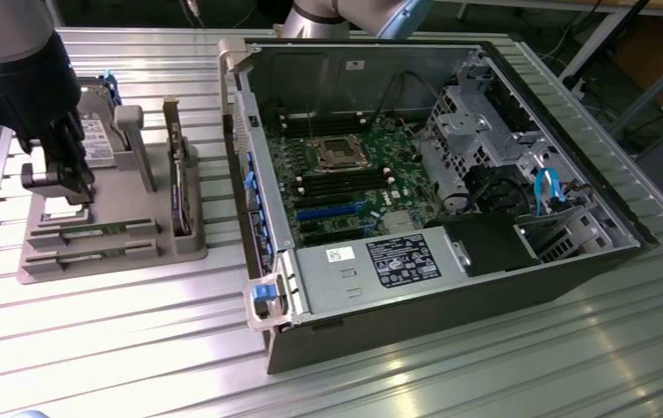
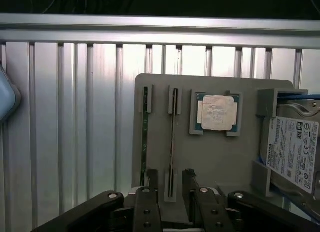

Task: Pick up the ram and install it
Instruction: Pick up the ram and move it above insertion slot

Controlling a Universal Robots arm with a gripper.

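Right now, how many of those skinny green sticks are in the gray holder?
2. One stick stands below the open gripper; the other stick stands in the next slot, nearer the edge of the gray holder. None seems hidden.

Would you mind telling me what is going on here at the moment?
The robot arm's gripper is over the grey holder beside the open computer case. Its fingers stand open above one ram stick, which sits on edge in its slot in the holder, not yet lifted. A second stick stands in the next slot, with a processor chip and a hard drive alongside.
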